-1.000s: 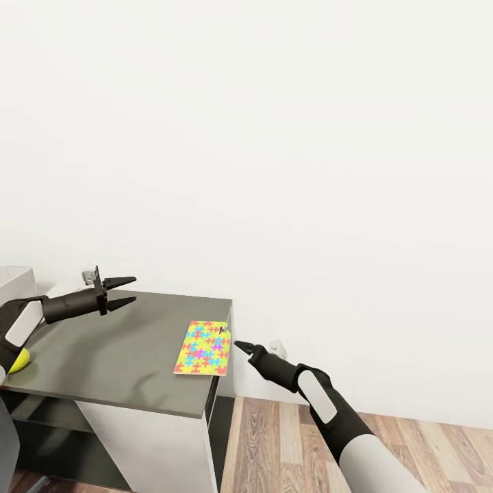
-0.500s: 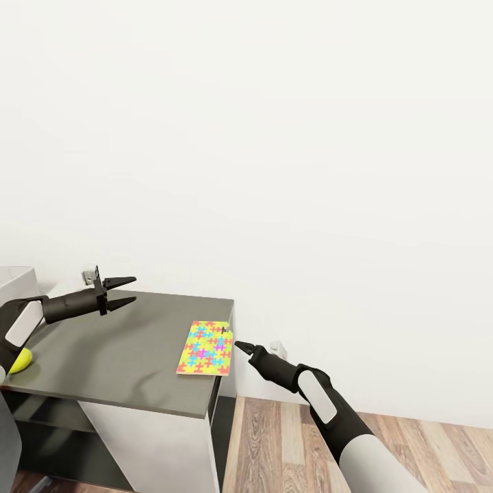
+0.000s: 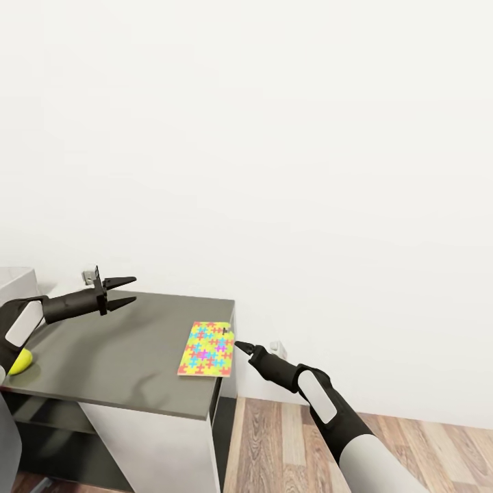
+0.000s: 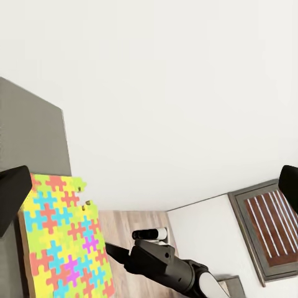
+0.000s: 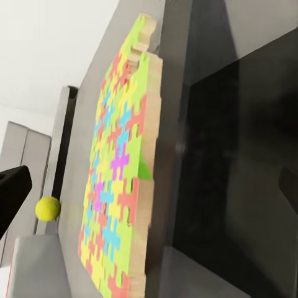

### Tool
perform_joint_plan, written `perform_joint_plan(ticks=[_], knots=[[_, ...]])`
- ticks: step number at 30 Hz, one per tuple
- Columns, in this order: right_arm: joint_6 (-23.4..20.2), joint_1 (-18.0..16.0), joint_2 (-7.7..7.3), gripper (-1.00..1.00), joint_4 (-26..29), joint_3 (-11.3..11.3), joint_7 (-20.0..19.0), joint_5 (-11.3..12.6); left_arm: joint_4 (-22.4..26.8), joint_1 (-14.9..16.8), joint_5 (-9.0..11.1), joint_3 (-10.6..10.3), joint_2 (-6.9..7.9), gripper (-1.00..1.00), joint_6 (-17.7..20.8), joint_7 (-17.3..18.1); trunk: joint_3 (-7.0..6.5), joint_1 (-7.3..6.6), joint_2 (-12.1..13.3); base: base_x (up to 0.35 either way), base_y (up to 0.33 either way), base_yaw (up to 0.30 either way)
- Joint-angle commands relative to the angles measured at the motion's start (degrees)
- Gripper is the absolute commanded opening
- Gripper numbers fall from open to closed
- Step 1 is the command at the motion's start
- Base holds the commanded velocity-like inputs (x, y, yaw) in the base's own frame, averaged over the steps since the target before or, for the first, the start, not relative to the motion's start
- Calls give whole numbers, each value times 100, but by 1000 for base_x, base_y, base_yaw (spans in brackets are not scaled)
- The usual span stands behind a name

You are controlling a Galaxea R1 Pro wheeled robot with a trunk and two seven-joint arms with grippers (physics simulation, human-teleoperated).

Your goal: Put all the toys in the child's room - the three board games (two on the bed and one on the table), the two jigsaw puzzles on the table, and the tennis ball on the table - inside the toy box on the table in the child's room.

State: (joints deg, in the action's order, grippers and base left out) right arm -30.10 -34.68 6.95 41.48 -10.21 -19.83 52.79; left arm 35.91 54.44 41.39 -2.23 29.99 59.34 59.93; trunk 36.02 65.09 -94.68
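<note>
White wall filling the background, wood-plank floor [image 3: 411, 445] showing at lower right. Dark grey worktop [image 3: 116, 356] sitting in front, on a white cabinet base.

Counted on the worktop: one jigsaw puzzle [image 3: 207, 348], one tennis ball [image 3: 20, 360].

Jigsaw puzzle lying flat at the worktop's right edge, one side seeming to overhang slightly. Tennis ball resting near the worktop's left end, well apart from the puzzle, partly hidden behind the left arm.

Left pincer [image 3: 123, 291] hovering above the worktop's back part, fingers parted by a moderate gap, gripping nothing, touching nothing.

Right pincer [image 3: 241, 346] hanging just beside the puzzle's right edge, off the side of the worktop, tip pointing at the puzzle. Looking like one dark point from the head camera; open or closed impossible to tell. Not clearly touching the puzzle.
</note>
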Motion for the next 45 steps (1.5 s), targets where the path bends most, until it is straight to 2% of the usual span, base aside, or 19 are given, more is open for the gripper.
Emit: perform_joint_plan(ticks=[1, 45], knots=[[-23, -4, 0, 100, 1, 2, -1, 21, -5, 5, 18, -23, 6, 100, 17, 18, 6, 0, -3, 73, 68, 0], [-23, -4, -1, 100, 1, 2, -4, 21, -5, 5, 18, -32, -11, 100, 8, 18, 6, 0, -3, 6, 24, 0]])
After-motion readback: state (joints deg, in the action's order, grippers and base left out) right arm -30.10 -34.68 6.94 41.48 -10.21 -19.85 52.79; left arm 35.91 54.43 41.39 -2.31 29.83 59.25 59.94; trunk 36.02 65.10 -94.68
